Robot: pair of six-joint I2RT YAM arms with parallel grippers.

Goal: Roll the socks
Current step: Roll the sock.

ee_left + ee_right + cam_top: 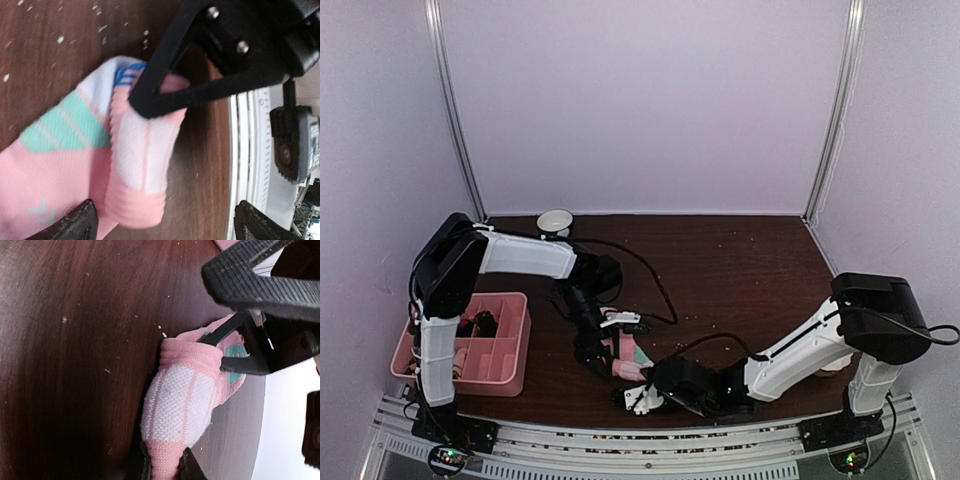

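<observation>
right gripper (164, 467): nearest the table's near edge, centre; jaws closed on the pink cuff end of the socks.
pink socks (177, 400): on the dark table (750, 270), near centre, near end folded into a thick roll, the rest still flat; white mesh panel on top, mint-green patch on the far side.
weight: light, judging by thin knit cloth.
stiffness: soft and limp; likely springs back and unrolls unless pinned.
surface: knit, not slippery; should drag on the wood rather than slide.
fragility: none to speak of; a finger could snag or stretch the knit.
where to hold: across the thick rolled end, through all layers, not on 1 loose edge; the cuff is the strongest part.
left gripper (166, 210): just far of the roll, jaws wide apart, 1 finger on either side of the cloth, gripping nothing.
pink tray (525, 335): left side, near the left arm's base; divided into compartments.
tray contents: a dark item (482, 324) in a far compartment, pale pieces in near ones; too small to identify.
white bowl (555, 221): far edge, left of centre; contents cannot be seen.
</observation>
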